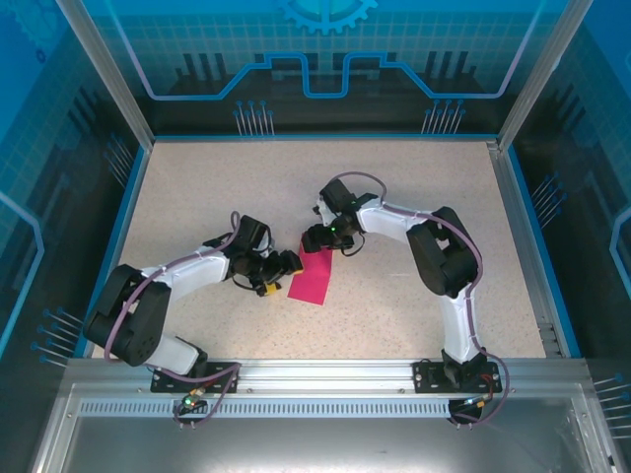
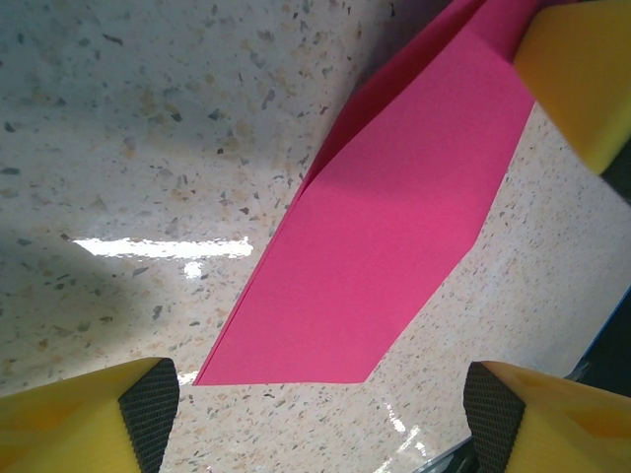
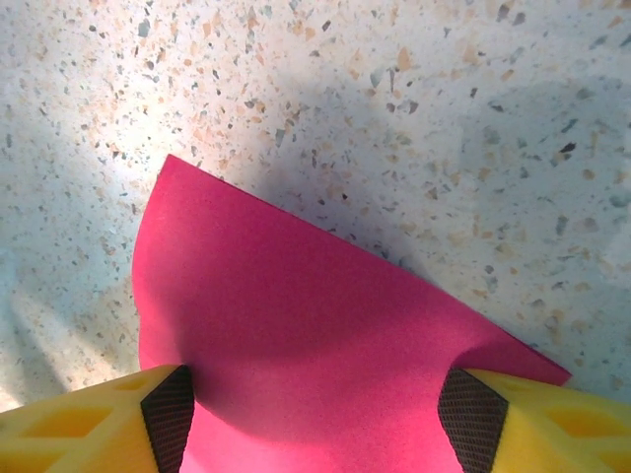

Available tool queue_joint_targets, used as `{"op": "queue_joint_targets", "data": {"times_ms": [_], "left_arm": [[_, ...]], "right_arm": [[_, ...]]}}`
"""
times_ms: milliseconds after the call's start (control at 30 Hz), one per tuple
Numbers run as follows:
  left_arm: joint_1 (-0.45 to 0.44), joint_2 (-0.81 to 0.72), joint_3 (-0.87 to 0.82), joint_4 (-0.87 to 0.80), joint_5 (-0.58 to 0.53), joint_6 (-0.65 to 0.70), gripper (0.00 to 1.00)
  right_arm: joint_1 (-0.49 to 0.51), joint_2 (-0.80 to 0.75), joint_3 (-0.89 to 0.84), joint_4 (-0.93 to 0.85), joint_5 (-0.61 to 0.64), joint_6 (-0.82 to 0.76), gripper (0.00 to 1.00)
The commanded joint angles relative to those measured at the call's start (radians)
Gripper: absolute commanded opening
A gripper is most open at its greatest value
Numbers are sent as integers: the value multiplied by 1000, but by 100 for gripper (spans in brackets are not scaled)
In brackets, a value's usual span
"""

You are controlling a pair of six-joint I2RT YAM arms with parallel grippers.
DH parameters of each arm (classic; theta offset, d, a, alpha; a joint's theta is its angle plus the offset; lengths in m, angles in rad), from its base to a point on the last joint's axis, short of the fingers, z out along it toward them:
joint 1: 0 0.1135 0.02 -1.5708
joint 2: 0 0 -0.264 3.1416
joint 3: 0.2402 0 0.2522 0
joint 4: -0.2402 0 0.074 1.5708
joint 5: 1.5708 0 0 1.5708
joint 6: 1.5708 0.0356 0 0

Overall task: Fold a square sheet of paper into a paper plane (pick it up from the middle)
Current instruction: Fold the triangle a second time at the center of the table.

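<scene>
Speckled stone-pattern tabletop (image 1: pixel 394 187), ringed by blue panels (image 1: pixel 552 59): a thin magenta-pink sheet of paper (image 1: pixel 313 277), already creased into a roughly rectangular strip, lies flat at mid-table. Left gripper (image 1: pixel 284 264) waits just beside it, jaws wide apart. Right gripper (image 1: pixel 317 239) straddles the far end, jaws also apart, clamping nothing. Light, limp and easily crumpled, the sheet would likely slide on the smooth top. A gentle pinch along the middle fold looks safest. No legible writing.
</scene>
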Motion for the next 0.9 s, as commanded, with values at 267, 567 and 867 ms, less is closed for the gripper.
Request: {"op": "queue_joint_targets", "data": {"times_ms": [267, 567, 867], "left_arm": [[-15, 61, 24, 22, 34, 67, 79], [-16, 114, 68, 73, 54, 71, 71], [-17, 125, 63, 94, 102, 82, 66]], "right_arm": [[-51, 71, -84, 18, -88, -1, 69], [-60, 79, -88, 14, -76, -3, 66], [-60, 85, -89, 15, -79, 1, 65]]}}
